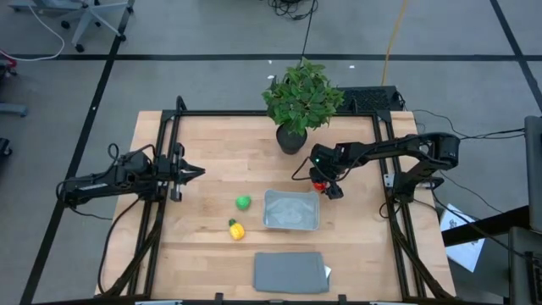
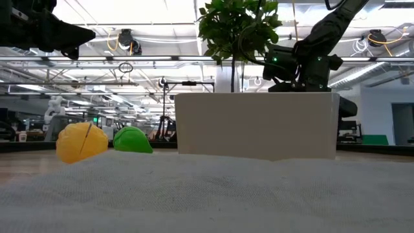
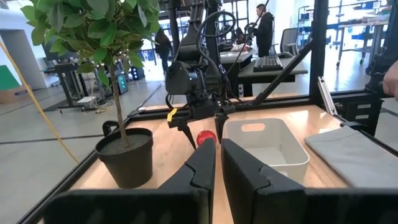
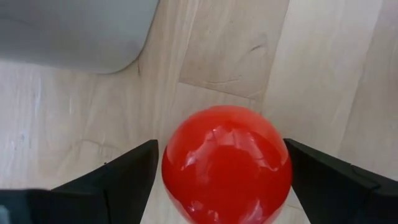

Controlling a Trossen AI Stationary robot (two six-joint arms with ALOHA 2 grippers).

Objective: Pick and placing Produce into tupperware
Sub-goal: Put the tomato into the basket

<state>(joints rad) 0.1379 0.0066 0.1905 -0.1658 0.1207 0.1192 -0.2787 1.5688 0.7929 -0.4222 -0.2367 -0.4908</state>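
Produce is still lying outside the tupperware (image 1: pixel 291 210), which is sitting empty just right of the high view's centre, so we are judging that none of the three pieces is placed yet. We are working on the first one: our right gripper (image 1: pixel 325 183) is hanging low over the red piece (image 4: pixel 227 165) at the container's upper right corner, its fingers standing wide on either side of the ball with no clear gaps at either flank in the right wrist view, so it may be gripped. The green piece (image 1: pixel 243 202) and the yellow piece (image 1: pixel 236 229) are waiting just left of the container, near each other but apart. Our left gripper (image 1: pixel 193 172) is idling at the left side of the table, its fingers nearly together and carrying nothing. We are leaving the potted plant (image 1: pixel 298 102) and the flat grey rectangle (image 1: pixel 290 272) alone.
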